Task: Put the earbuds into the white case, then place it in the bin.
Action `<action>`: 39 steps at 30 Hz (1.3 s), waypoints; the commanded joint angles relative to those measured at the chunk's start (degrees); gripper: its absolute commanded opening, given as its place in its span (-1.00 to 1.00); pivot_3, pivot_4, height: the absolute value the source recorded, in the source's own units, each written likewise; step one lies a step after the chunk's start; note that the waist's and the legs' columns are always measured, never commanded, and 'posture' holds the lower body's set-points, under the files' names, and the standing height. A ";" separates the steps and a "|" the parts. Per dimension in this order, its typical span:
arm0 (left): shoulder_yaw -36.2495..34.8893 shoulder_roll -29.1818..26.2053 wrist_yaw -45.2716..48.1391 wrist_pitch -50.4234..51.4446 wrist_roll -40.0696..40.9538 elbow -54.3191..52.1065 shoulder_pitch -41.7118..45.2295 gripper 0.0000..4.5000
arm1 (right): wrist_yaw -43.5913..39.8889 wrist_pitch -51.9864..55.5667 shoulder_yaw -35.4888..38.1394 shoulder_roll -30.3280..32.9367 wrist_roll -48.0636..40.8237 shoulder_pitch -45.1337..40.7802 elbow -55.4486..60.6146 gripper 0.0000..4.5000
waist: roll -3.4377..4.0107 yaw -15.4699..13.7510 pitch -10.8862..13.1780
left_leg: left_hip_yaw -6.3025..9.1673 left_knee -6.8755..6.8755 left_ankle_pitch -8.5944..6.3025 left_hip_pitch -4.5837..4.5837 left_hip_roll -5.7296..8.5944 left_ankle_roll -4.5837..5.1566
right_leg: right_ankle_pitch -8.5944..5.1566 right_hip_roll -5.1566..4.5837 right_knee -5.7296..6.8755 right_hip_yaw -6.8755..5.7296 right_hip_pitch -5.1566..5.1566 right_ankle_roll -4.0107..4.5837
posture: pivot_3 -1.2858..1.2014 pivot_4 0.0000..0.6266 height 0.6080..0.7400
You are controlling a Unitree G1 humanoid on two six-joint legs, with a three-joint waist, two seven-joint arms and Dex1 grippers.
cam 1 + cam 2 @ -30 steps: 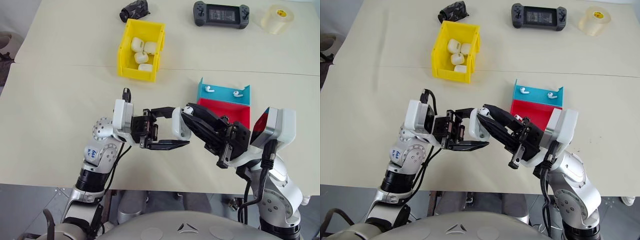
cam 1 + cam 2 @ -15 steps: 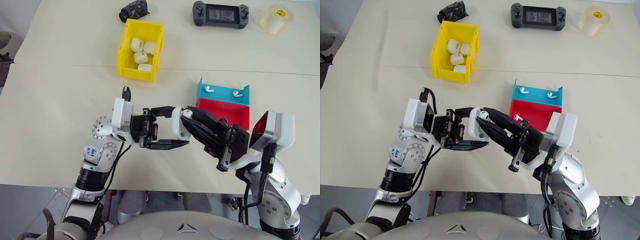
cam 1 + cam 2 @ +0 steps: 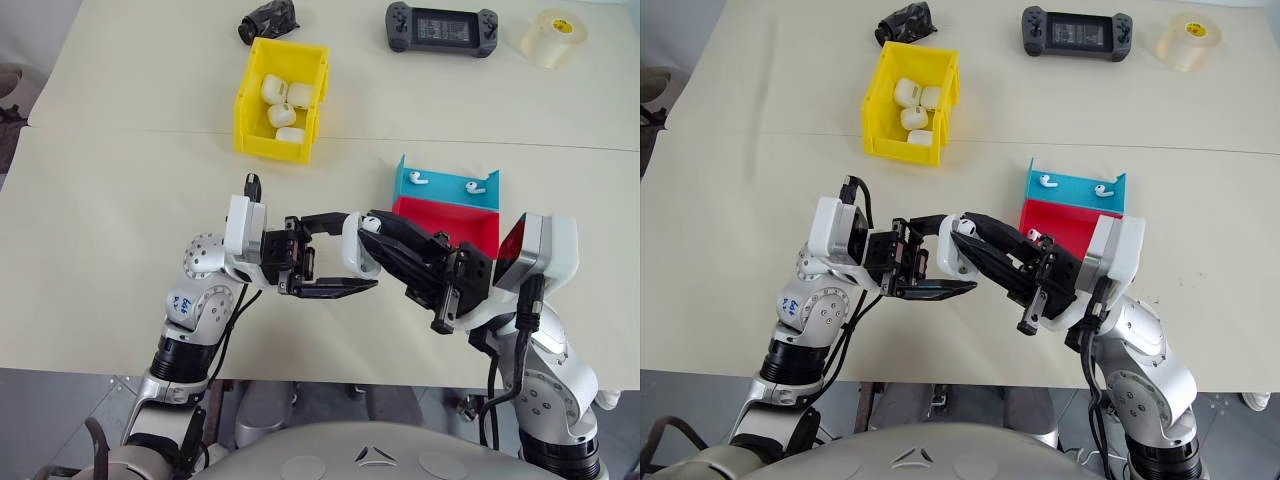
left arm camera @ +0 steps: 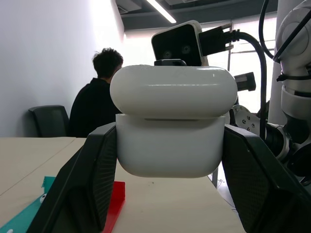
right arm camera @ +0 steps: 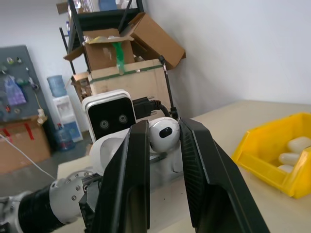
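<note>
The white case [image 4: 171,127] is glossy and rounded, its lid parted from the base by a thin seam. It is clamped between the two black fingers [image 4: 92,182] of the left gripper [image 3: 345,253], whose jaws are closed against its two sides, and it is held above the table [image 3: 120,200].

One of the earbuds [image 5: 164,134] — a small shiny white bulb with a dark oval spot — is pinched between the narrowly set jaws of the right gripper [image 3: 368,222]. That earbud is seen just at the top of the white case, between the two grippers' tips; whether it touches the case cannot be told.

Two more earbuds [image 3: 419,179] are lying in the blue tray [image 3: 447,184], well beyond the right gripper's jaws, with a red tray [image 3: 450,222] just in front of it. The bin [image 3: 280,99] — bright yellow, holding several white cases alike — is well apart from both grippers, farther up the table.

Against the frame a second ago, the white case is kept in the same place in the left jaws, and the earbud is still gripped at the case's top. The right arm's white wrist housing is seen slightly nearer the grippers.
</note>
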State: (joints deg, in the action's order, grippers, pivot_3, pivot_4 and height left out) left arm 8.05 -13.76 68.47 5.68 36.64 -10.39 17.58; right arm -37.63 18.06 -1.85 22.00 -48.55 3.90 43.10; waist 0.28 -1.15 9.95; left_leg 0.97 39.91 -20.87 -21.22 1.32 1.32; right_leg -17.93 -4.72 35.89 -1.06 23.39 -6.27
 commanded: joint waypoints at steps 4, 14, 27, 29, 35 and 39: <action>-0.30 1.43 0.09 -1.42 0.98 -1.29 1.63 0.24 | 0.20 2.44 1.17 1.92 -4.26 -0.81 0.79 0.15 | 0.00 0.00 0.00 | 0.00 0.00 0.00 0.00 0.00 0.00 | 0.00 -0.01 -0.01 0.00 0.00 0.00 | 0.03 -0.52 1.00; -1.29 -0.52 0.85 -2.53 -0.34 -0.05 -2.19 0.24 | -1.33 1.57 15.49 10.24 -6.53 4.52 1.64 0.99 | 0.00 -0.15 0.00 | 0.00 -0.04 -0.01 -0.01 0.01 0.02 | 0.00 -0.02 -0.04 -0.01 -0.01 0.00 | 0.03 -0.52 1.00; -2.87 -1.39 1.30 -8.12 -2.16 1.20 -6.17 0.24 | -22.79 -7.75 34.42 20.26 6.39 19.10 -21.36 0.99 | 0.00 0.01 0.00 | -0.12 -0.43 -0.03 0.91 -0.06 0.14 | 0.00 -0.02 -0.42 0.14 -0.92 0.00 | 0.03 -0.52 1.00; -2.51 -1.16 1.19 -8.77 -2.48 1.37 -6.22 0.24 | -22.94 -7.18 32.64 22.09 7.56 15.46 -21.97 0.99 | 0.03 0.21 0.00 | -0.16 -0.50 -0.02 0.95 -0.07 0.12 | -0.01 -0.02 -0.43 0.19 -0.91 0.01 | 0.03 -0.52 1.00; -1.67 -0.40 0.85 -9.85 -3.15 1.41 -6.91 0.24 | -16.91 9.86 20.86 36.21 12.89 -3.55 -23.88 0.99 | 0.10 0.53 0.02 | -0.13 -0.55 0.05 0.95 -0.09 0.00 | -0.02 -0.04 -0.44 0.16 -0.86 0.03 | 0.03 -0.52 1.00; -1.14 0.03 0.69 -10.31 -3.37 1.54 -7.25 0.24 | -16.03 17.92 12.16 38.80 15.00 -19.02 -28.46 0.99 | 0.10 0.39 0.04 | -0.08 -0.62 0.07 0.87 -0.11 -0.05 | -0.04 -0.04 -0.47 0.08 -0.77 0.08 | 0.03 -0.52 1.00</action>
State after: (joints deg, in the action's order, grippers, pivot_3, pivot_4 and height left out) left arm 6.75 -14.04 69.49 -3.85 33.30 -8.01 10.48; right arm -54.23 33.05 12.16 60.17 -34.24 -12.83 15.64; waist 0.38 -0.77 9.98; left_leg 0.94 39.27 -20.78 -20.35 1.21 1.25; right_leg -17.98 -4.76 35.41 -1.04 22.62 -6.18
